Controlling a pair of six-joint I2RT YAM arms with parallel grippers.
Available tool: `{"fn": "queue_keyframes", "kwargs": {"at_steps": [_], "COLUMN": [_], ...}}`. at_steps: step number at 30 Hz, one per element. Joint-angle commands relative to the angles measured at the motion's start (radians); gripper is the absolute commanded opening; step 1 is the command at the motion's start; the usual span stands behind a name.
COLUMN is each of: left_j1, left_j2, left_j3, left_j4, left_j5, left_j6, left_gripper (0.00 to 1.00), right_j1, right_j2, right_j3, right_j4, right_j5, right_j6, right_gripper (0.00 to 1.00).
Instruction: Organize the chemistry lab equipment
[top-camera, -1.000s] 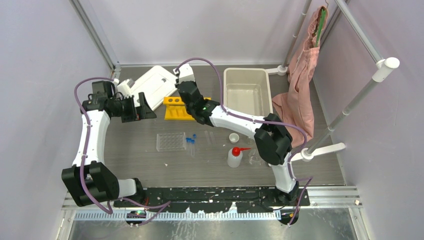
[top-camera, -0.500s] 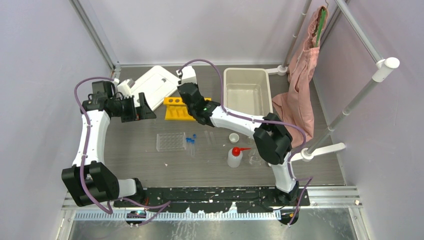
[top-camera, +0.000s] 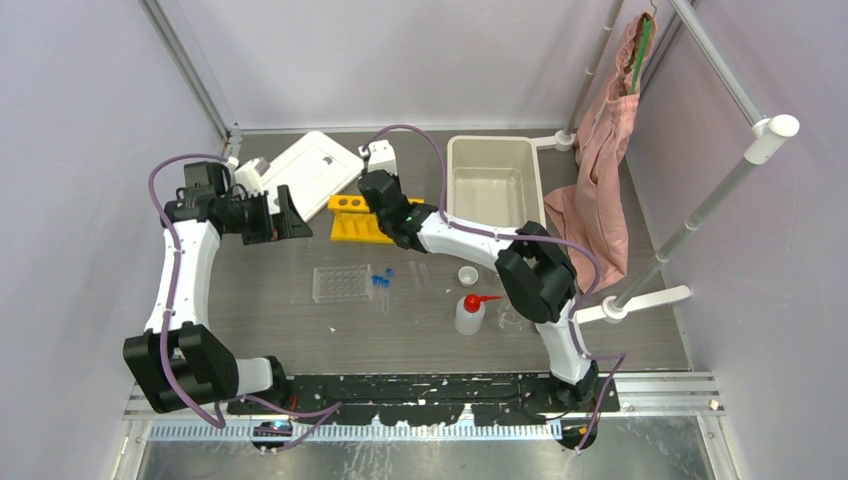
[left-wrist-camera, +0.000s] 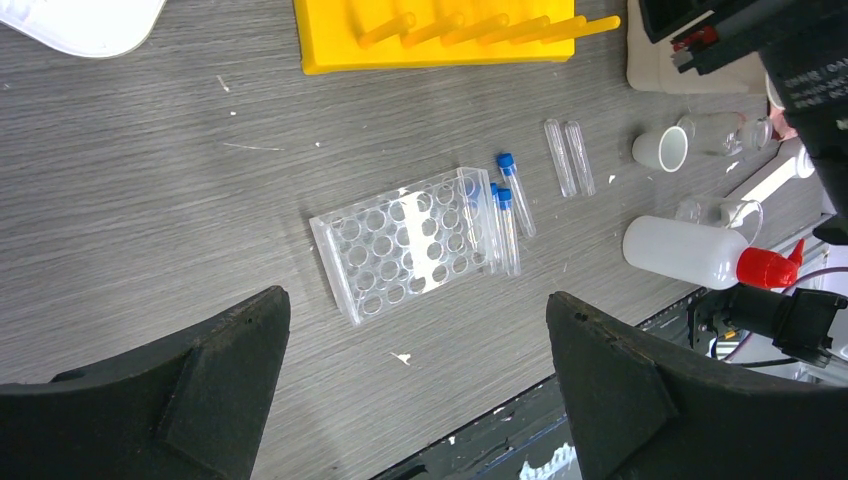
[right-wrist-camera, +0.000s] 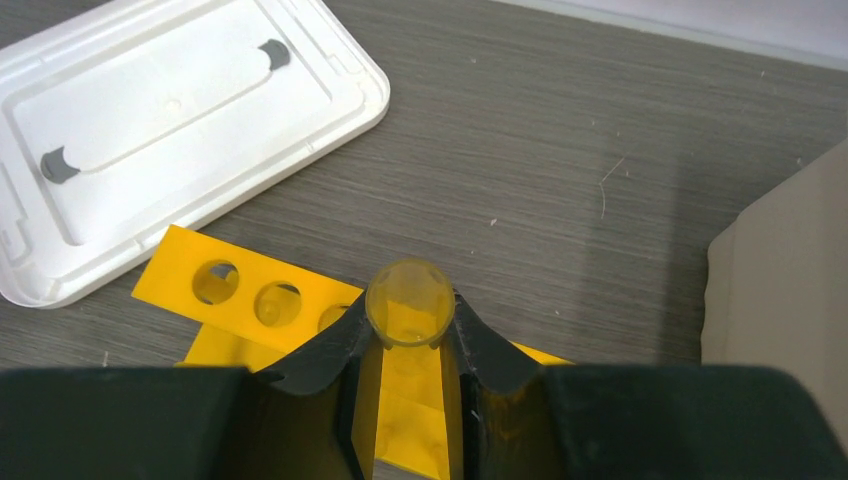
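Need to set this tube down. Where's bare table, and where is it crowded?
Bare table runs along the near side, between the clear tray and the table's front edge, left of the squeeze bottle. Another patch lies between tray and left arm. Crowded: right of the tray, where vials, tubes, white cup and bottle cluster.

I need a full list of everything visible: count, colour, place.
yellow rack: one, yellow, back centre
lid: one, white, back left
bin: one, beige, back right
tray: one, clear, centre
vials: about three, blue-capped, beside tray
loose tubes: two, clear, right of vials
cup: one, white, near tubes
squeeze bottle: one, white, red spout, front
beakers: two, clear, near cup and bottle
cloth: one, pink, hanging right
pole stand: one, white, right
left gripper: one, black, open, left of rack
right gripper: one, black, shut on held tube over rack
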Motion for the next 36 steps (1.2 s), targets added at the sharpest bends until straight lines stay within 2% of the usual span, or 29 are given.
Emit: {"fn": "queue_keyframes", "kwargs": {"at_steps": [1, 5, 12, 16, 21, 25, 28, 36], "left_j1": [0.004, 0.004, 0.004, 0.004, 0.005, 0.004, 0.003, 0.003], "left_j2": [-0.034, -0.033, -0.032, -0.036, -0.043, -0.046, -0.048, -0.054], "left_j3": [0.018, 0.019, 0.024, 0.027, 0.027, 0.032, 0.04, 0.051], "left_j4": [0.013, 0.016, 0.016, 0.013, 0.013, 0.009, 0.008, 0.006], "left_j5": [-0.002, -0.002, -0.005, -0.005, -0.002, 0.002, 0.003, 0.002], "left_j6": [0.017, 0.015, 0.012, 0.011, 0.011, 0.009, 0.006, -0.003], "left_gripper": [1.0, 1.0, 1.0, 1.0, 1.0, 1.0, 1.0, 1.0], "right_j1": [-0.013, -0.017, -0.021, -0.019, -0.01, -0.002, 0.006, 0.022], "right_j2": [0.003, 0.01, -0.016, -0.08, -0.191, -0.252, -0.297, -0.267], "right_j3": [0.016, 0.011, 0.015, 0.024, -0.002, 0.005, -0.034, -0.131], "right_j4": [-0.001, -0.007, -0.041, -0.131, -0.296, -0.493, -0.559, -0.678], "right_j5": [-0.02, -0.029, -0.038, -0.016, 0.036, 0.056, 0.019, -0.155], "right_j6": [0.049, 0.062, 0.086, 0.141, 0.235, 0.33, 0.387, 0.519], "right_gripper": [0.05, 0.11, 0.39, 0.53, 0.59, 0.59, 0.58, 0.31]}}
